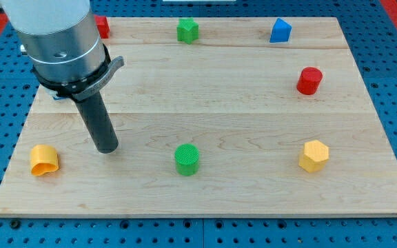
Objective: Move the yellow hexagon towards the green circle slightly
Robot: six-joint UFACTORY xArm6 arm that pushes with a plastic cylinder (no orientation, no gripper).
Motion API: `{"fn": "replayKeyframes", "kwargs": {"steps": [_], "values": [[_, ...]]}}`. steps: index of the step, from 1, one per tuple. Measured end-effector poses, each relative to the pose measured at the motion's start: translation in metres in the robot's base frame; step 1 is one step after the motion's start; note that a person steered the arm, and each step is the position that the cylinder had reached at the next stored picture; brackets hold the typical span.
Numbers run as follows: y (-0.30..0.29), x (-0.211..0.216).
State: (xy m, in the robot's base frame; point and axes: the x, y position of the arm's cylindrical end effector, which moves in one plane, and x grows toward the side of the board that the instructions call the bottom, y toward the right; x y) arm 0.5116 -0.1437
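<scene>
The yellow hexagon point(314, 156) lies at the board's lower right. The green circle point(187, 159) stands at the lower middle, well to the hexagon's left. My tip point(107, 149) rests on the board to the left of the green circle, far from the hexagon, and touches no block.
A yellow block point(44, 160) lies at the lower left, near my tip. A red cylinder point(309, 80) is at the right. A green block point(187, 30), a blue block point(280, 31) and a red block point(102, 26) line the top edge. The wooden board point(205, 200) sits on a blue pegboard.
</scene>
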Motion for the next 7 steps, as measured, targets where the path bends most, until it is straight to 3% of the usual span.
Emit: {"fn": "replayKeyframes", "kwargs": {"steps": [1,2,3,7], "values": [[0.001,0.0],[0.046,-0.038],[0.047,-0.047],[0.054,-0.05]]}}
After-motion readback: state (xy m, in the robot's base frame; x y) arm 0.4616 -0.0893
